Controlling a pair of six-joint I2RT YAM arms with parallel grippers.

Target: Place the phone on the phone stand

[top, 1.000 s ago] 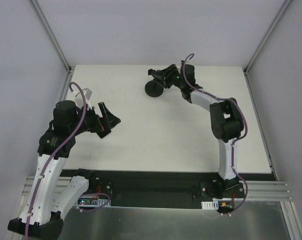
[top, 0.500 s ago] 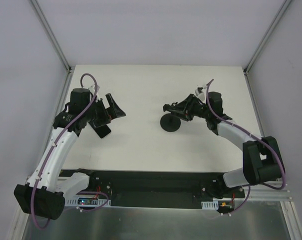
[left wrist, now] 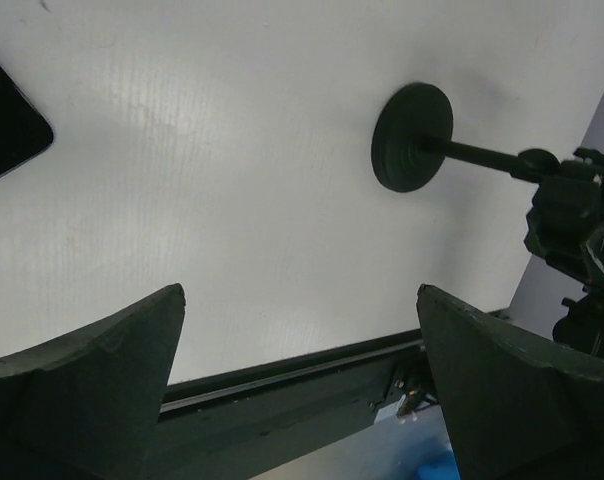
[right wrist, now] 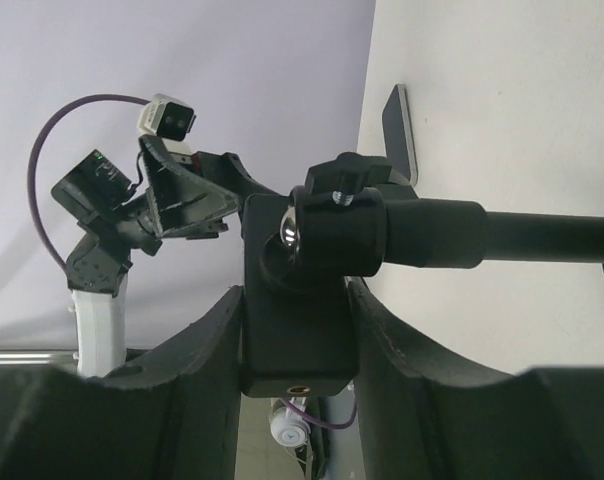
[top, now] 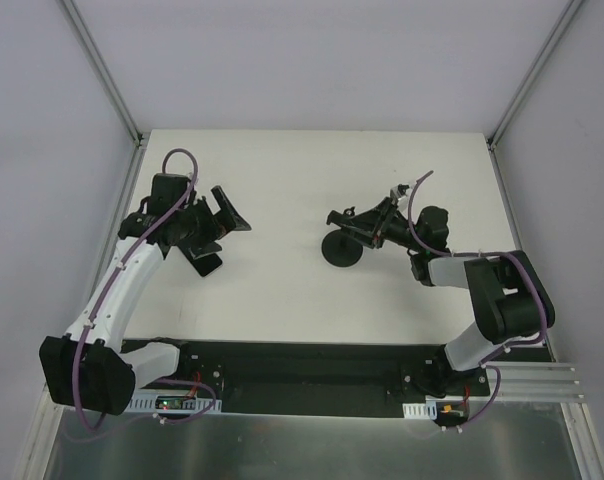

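The right gripper (right wrist: 294, 300) has its jaws clamped on the head of the small black phone stand (right wrist: 432, 233) with a round disc base. The left gripper (left wrist: 300, 300) has its jaws wide apart; the thin black glossy phone (left wrist: 4, 125) lies outside them, untouched.

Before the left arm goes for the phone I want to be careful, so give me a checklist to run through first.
1. Left gripper open and empty: ok.
2. Phone lying free on table: ok.
3. Right gripper shut on stand: ok.
4. Stand upright: ok.
5. Stand base flat on table: cannot tell.
6. Phone on stand: not ok.
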